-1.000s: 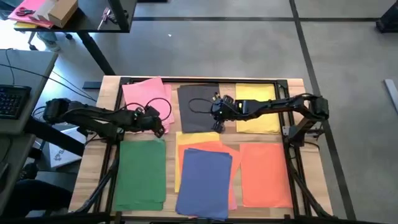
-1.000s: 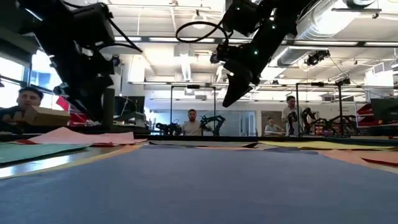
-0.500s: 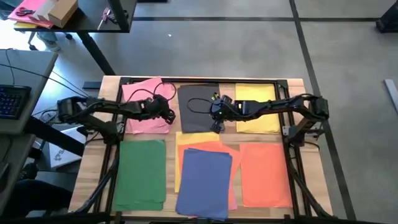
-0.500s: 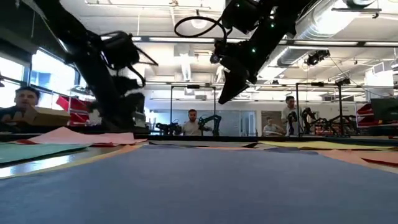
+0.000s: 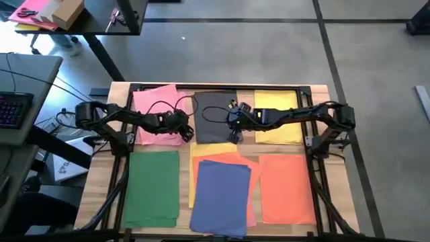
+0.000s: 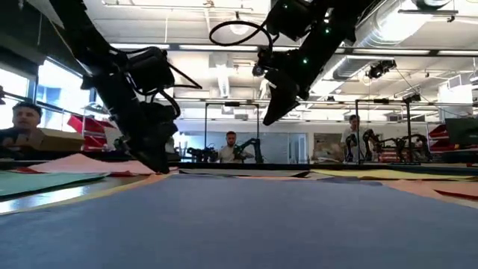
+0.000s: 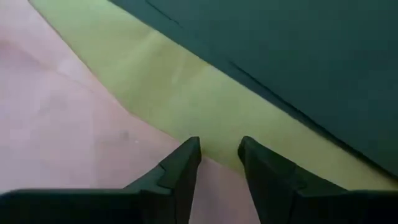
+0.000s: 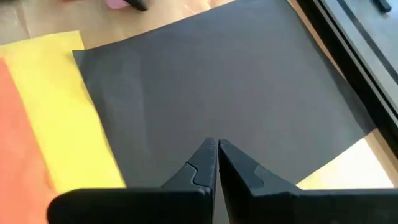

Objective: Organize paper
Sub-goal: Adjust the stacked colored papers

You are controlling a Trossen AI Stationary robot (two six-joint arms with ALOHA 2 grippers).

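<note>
Pale wood makes up the tabletop (image 5: pixel 116 144), which stands on a grey floor (image 5: pixel 269 54) crossed by dark lines; the low view looks past it into a bright open room with ceiling lights, where a few people show in the background, one at the far left and others farther back. Sheets of paper cover most of the tabletop in two rows, with at least eight colour patches in sight. The near row holds one green sheet (image 5: pixel 153 187), one blue sheet (image 5: pixel 220 196) lying over one yellow sheet (image 5: pixel 201 150) and a pink edge (image 5: pixel 252 216), and two orange sheets, one of them under the blue sheet. The far row holds one pink sheet (image 5: pixel 151 107), one dark grey sheet (image 5: pixel 213 111) and a second yellow sheet (image 5: pixel 277 115). Two dark arms reach in from the sides. The left tool (image 5: pixel 186 132) is low over the gap between the pink and dark grey sheets, at the near corner of the pink sheet; its wrist view shows its fingers (image 7: pixel 180 171) slightly spread, over pink paper beside a yellowish strip and a dark sheet. The right tool (image 5: pixel 234 138) hangs raised above the near edge of the dark grey sheet, fingers (image 8: pixel 202 163) pressed together and holding nothing.
</note>
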